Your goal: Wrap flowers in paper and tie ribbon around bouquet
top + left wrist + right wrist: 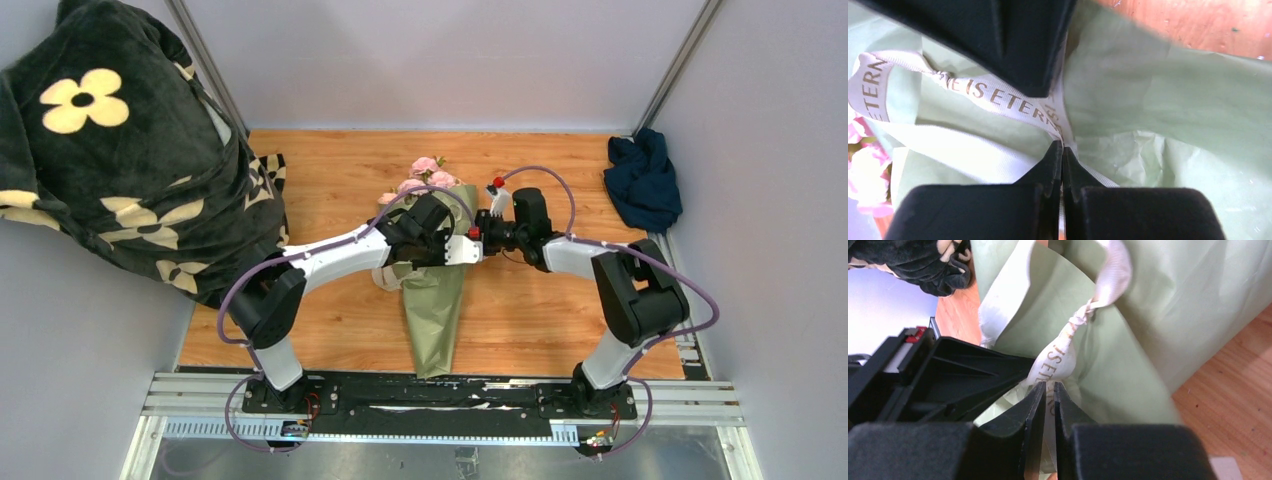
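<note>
left tool [1062,156]: jaws together, pinching the ribbon [1003,102] | right tool [1049,390]: jaws nearly together, clamped on the ribbon just below its knot | ribbon: cream, gold lettering, lying across the green paper [1158,100] | bouquet [434,300]: lying on the surface [320,170] between both arms, flowers [428,172] at the far end

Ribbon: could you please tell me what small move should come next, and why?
Probably draw both tools slowly apart to cinch the knot. The left tool and right tool are each shut on a strand of ribbon, tips close together, and the knot looks slack, not yet snug against the paper.
</note>
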{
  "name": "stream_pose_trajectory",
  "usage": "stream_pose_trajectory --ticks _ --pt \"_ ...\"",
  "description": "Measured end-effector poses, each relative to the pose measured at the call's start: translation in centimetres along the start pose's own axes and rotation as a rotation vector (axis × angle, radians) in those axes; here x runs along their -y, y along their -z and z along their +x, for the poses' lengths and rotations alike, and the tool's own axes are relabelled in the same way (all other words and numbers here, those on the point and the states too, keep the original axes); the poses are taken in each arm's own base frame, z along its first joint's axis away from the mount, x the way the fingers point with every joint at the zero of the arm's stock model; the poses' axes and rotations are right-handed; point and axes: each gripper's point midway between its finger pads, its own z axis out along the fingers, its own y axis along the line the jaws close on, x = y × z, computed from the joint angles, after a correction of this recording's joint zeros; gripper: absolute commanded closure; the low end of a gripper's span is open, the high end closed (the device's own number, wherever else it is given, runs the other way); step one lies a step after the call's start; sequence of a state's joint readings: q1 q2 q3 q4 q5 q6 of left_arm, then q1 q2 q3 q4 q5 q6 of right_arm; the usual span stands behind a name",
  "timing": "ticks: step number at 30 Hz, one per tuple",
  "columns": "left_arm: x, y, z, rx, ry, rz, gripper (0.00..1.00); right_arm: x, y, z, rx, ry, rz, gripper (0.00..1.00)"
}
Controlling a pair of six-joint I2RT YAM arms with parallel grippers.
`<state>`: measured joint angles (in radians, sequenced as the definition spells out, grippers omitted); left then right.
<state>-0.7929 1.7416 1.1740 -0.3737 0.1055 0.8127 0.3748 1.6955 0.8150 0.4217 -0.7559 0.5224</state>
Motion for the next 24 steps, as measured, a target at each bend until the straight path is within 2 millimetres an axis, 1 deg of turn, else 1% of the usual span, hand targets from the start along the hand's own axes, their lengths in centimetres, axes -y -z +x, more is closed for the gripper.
stream_pose_trajectory --ticks 3,5,7,8,10,11,12,13,15,17,19,21,22,24 --pt "-0.1 1.4 -0.8 0.021 0.021 0.002 1.0 -1.2 1.3 0.2 0.019 0.047 -0.013 0.84" --pt "-0.4 2.4 -1.5 0.043 0.038 -0.011 1.0 -2.6 2.9 0.0 0.05 0.108 -0.02 0.84" --pt "-1.0 3.1 -2.0 0.062 0.058 -0.029 1.0 -4.6 4.7 -0.9 0.102 0.2 -0.021 0.84" --pt "-1.2 3.3 -2.2 0.069 0.068 -0.034 1.0 -5.7 5.7 -1.7 0.138 0.261 -0.013 0.84" --pt "-1.4 3.0 -1.9 0.07 0.108 -0.028 1.0 -8.3 7.5 -3.0 0.214 0.387 -0.01 0.86" --pt "-1.3 2.6 -2.1 0.09 0.132 0.005 1.0 -8.9 8.0 -3.5 0.249 0.431 0.017 0.88" --pt "-1.7 2.5 -1.8 0.09 0.155 0.002 1.0 -8.9 8.3 -3.6 0.267 0.453 0.041 0.91" --pt "-2.0 2.4 -1.7 0.093 0.184 0.013 1.0 -8.9 8.3 -3.2 0.274 0.459 0.05 0.93" --pt "-3.3 1.9 -1.0 0.094 0.263 0.016 1.0 -8.9 7.0 -1.1 0.251 0.45 0.025 0.97" --pt "-4.4 1.0 -0.1 0.089 0.331 0.02 1.0 -9.9 4.5 3.0 0.171 0.434 -0.057 1.0" --pt "-4.5 0.3 0.8 0.077 0.379 0.035 1.0 -10.1 2.3 6.6 0.093 0.399 -0.112 1.0" --pt "-3.9 -0.1 1.1 0.072 0.414 0.064 1.0 -9.5 1.1 8.6 0.063 0.367 -0.122 1.0" --pt "-3.7 -0.1 1.0 0.076 0.43 0.075 1.0 -8.7 0.6 9.2 0.065 0.343 -0.108 1.0" --pt "-3.6 0.1 0.7 0.089 0.449 0.084 1.0 -7.4 0.0 9.7 0.074 0.31 -0.075 1.0"
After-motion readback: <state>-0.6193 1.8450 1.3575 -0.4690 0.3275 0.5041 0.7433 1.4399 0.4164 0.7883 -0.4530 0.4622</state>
